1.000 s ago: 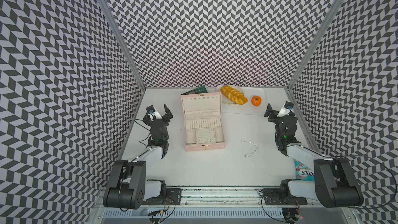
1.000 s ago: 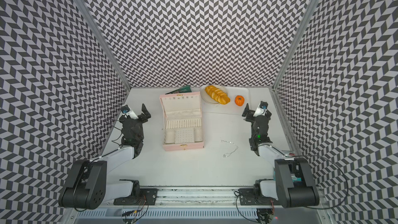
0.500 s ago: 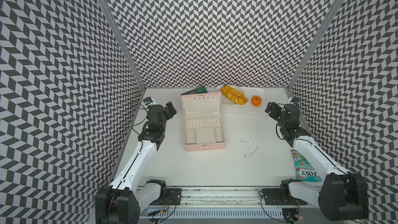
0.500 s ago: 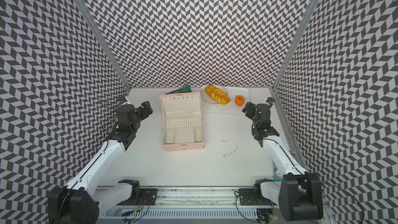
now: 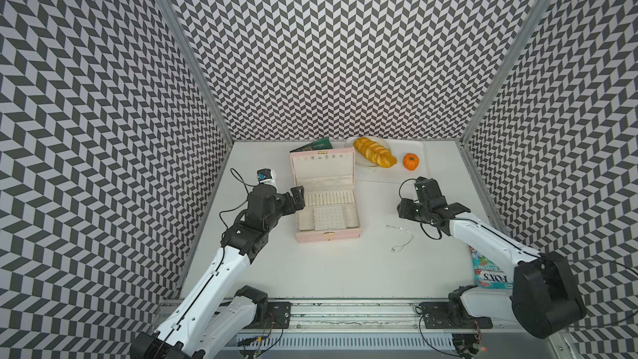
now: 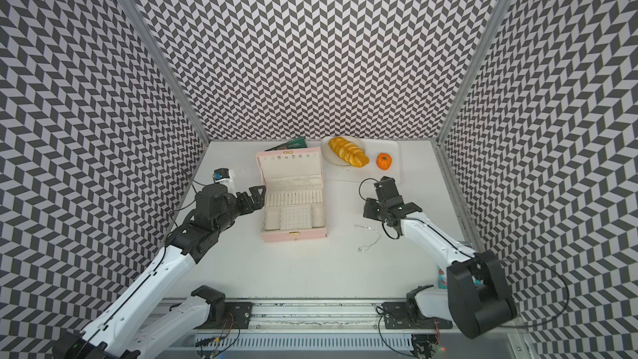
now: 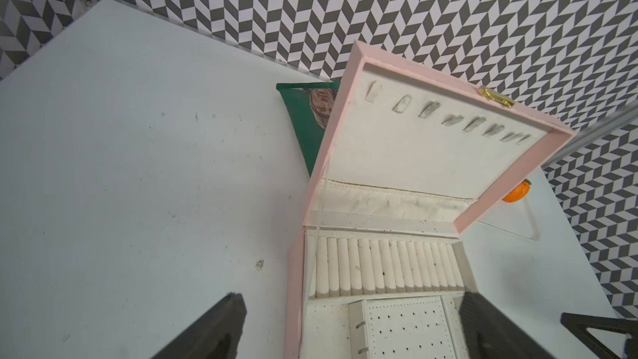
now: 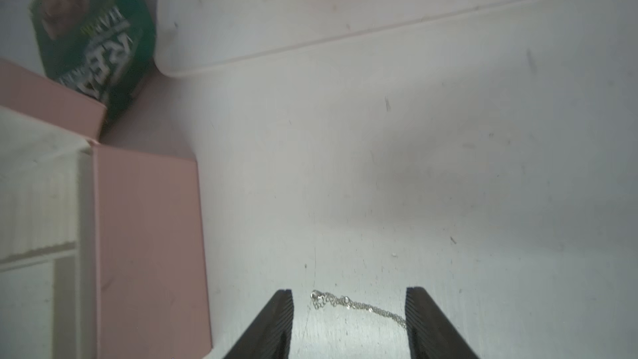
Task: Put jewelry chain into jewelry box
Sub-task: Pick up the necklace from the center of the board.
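silver thin-link jewelry chain (image 8: 359, 304) lies ungripped on the white table (image 5: 310, 271) beside the open pale pink hinged jewelry box (image 5: 326, 234), between the part-open jaws of the right gripper (image 8: 349, 297); left gripper (image 7: 352, 297) wide; pickup and placement remain.

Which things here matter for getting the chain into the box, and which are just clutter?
For the job:
- jewelry chain, lying outside the box
- jewelry box, lid open

Just lying about:
- green packet
- bread
- small orange pumpkin
- white tray
- candy bag

"FOXS" on teal pkt (image 5: 489, 272), green pkt (image 8: 98, 39) illegible
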